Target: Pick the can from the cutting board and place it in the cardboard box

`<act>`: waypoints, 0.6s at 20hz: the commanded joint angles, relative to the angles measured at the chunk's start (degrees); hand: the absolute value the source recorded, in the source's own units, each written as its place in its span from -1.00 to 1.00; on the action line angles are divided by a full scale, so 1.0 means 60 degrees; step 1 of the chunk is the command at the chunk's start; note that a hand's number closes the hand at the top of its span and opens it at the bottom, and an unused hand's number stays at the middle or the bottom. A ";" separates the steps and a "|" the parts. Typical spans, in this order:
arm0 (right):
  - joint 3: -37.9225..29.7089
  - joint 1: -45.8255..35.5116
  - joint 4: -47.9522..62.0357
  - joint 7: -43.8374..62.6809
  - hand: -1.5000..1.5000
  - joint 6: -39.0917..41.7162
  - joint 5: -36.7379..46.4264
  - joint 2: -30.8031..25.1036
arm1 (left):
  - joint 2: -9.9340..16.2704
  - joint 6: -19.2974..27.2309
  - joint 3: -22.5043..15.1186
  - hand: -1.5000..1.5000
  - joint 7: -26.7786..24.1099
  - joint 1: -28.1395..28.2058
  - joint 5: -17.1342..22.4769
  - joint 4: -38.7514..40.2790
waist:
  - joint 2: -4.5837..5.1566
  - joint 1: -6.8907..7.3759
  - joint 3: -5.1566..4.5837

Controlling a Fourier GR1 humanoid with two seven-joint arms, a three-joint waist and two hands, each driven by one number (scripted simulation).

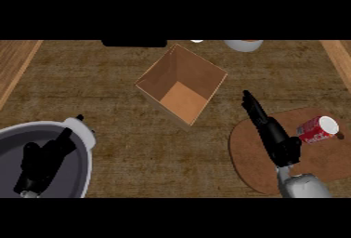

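On the round cutting board (254, 162) at the right of the counter (103, 83), the red can (318, 130) lies on its side, its pale end turned toward the upper right, close to the board's far right part. The right hand (270, 132) reaches over the board just left of the can, fingers straight and stretched out toward the box, holding nothing; whether it touches the can cannot be told. The left hand (44, 155) rests at the lower left, fingers relaxed, over a grey rounded shape. The cardboard box (212, 74) stands open near the middle of the counter, well apart from the can. A can like this is probably light, stiff along its length but easy to dent at the wall, and smooth enough to slip. Lying down, it will likely roll if nudged from the side. The sensible hold is around the middle of its curved body, fingers on one side and thumb opposite, closing across the roll direction so it cannot run away.
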 commanded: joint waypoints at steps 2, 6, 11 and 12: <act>-0.1819 -0.0698 -0.0661 -0.0263 -1.00 0.1657 -0.1350 -0.1832 | -0.0029 0.0095 0.0200 0.00 -0.0813 -0.0492 -0.0552 -0.0337 | -0.0084 -0.0213 0.0058; -0.3613 -0.2014 -0.1084 -0.1261 -1.00 0.2632 -0.2418 -0.3216 | 0.0377 0.0057 0.0501 0.00 -0.1604 -0.1755 -0.1155 -0.0912 | -0.0239 -0.0703 0.0093; -0.4866 -0.1320 0.1728 -0.3757 -1.00 0.5105 -0.1857 -0.5850 | 0.0008 -0.0259 0.0232 0.00 -0.1898 -0.1995 -0.1090 -0.0893 | 0.0097 -0.0295 0.0113; -0.4988 -0.1497 0.1924 -0.4179 -1.00 0.5407 -0.1602 -0.6308 | 0.0001 -0.0300 0.0317 0.00 -0.1975 -0.2138 -0.1062 -0.0741 | 0.0134 -0.0272 0.0114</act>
